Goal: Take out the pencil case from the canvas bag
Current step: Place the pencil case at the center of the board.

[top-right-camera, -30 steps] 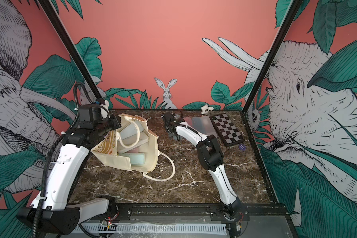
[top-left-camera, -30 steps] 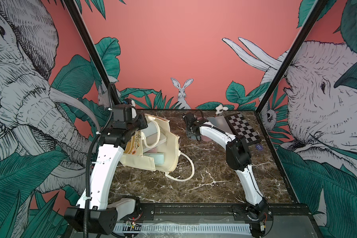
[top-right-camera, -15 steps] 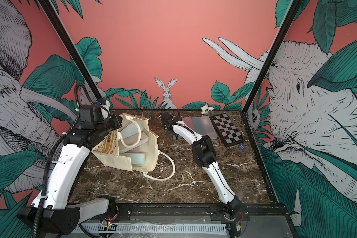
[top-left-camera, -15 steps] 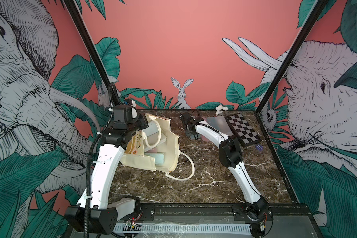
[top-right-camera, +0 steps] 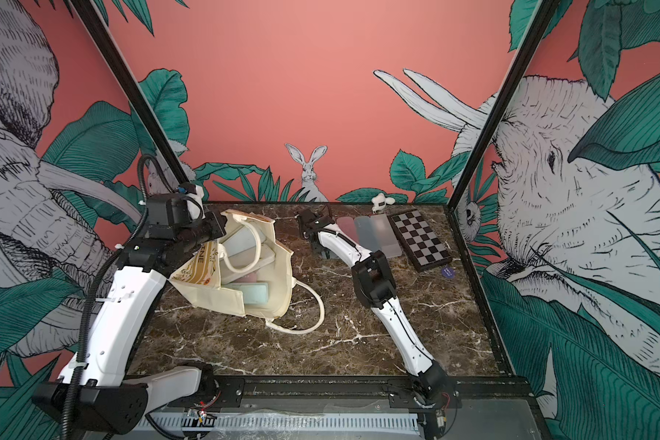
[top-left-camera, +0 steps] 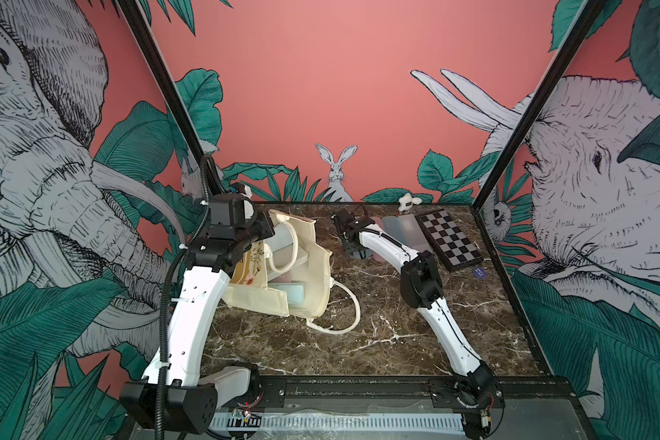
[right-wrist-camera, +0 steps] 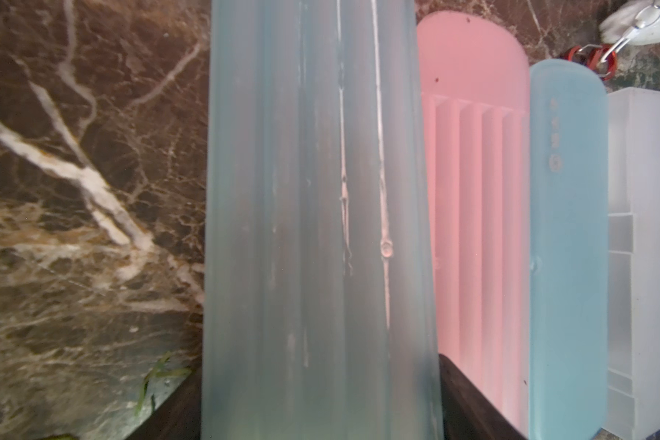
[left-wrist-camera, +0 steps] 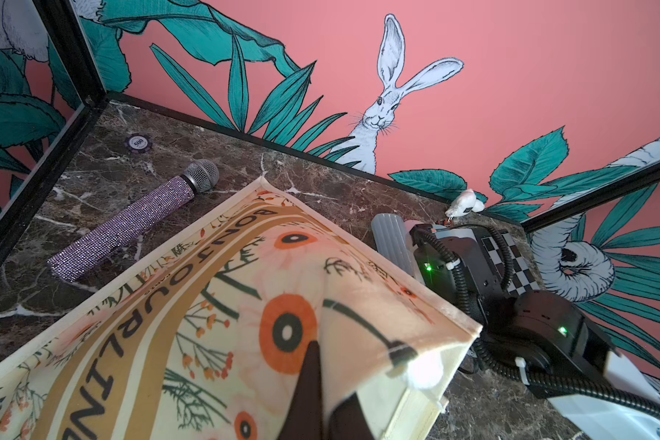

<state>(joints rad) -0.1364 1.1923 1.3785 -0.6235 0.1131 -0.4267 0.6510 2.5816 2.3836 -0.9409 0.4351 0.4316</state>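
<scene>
The soft cream canvas bag [top-left-camera: 315, 266] slumps open on the veined marble table [top-left-camera: 359, 343], with two rope-like handles [top-left-camera: 343, 316] and flat pastel boxes [top-right-camera: 254, 293] inside. The bent left gripper [left-wrist-camera: 322, 396] pinches its printed cloth. Farther back, the outstretched right gripper [right-wrist-camera: 321, 411] clasps a frosted plastic pencil case [right-wrist-camera: 313, 190] beside three more: a pink case [right-wrist-camera: 473, 190], a blue case [right-wrist-camera: 564, 228] and a clear case [right-wrist-camera: 644, 190]

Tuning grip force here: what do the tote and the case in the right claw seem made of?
The canvas bag: matte cream cloth, likely canvas, printed; it sags and creases limply. The pencil case in the right claw: frosted translucent plastic, pale blue-grey, probably stiff; straight moulded ribs and fine scuffs show.
</scene>
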